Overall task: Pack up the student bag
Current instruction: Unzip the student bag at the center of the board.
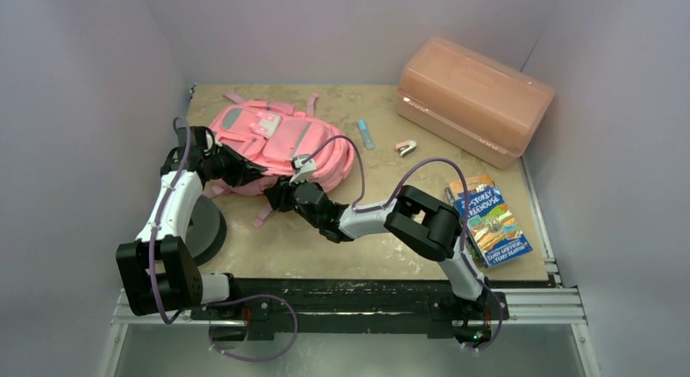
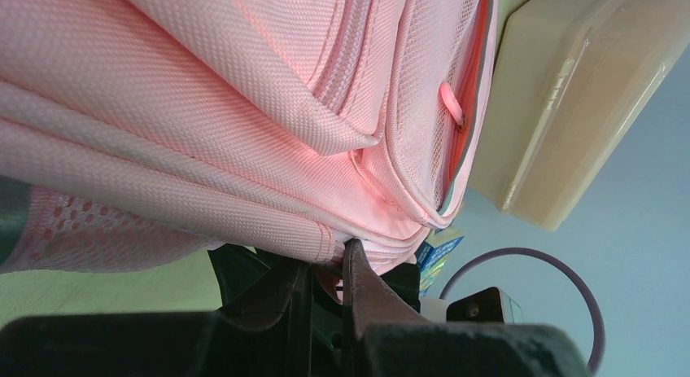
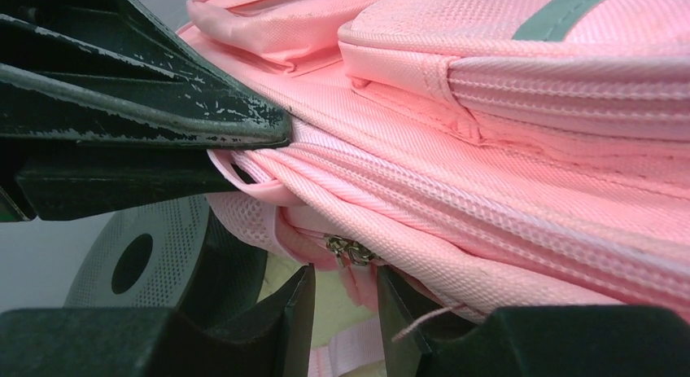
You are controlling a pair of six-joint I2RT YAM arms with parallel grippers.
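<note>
The pink student bag (image 1: 272,141) lies flat at the table's back left. My left gripper (image 1: 254,179) is at its near edge. In the left wrist view the gripper (image 2: 342,259) has its jaws nearly closed, pinching a fold of the bag (image 2: 244,108) along its lower seam. My right gripper (image 1: 282,196) is just right of it at the same edge. In the right wrist view the gripper (image 3: 343,283) has its jaws a little apart under the metal zipper pull (image 3: 350,250). A pink pull tab hangs between them, unclamped. The bag (image 3: 504,149) fills that view.
A translucent orange-pink box (image 1: 476,96) stands at the back right. A colourful book (image 1: 488,218) lies at the right edge. A blue stick (image 1: 366,134) and a small pink-white clip (image 1: 405,147) lie mid-table. A grey round disc (image 1: 203,226) sits near the left arm.
</note>
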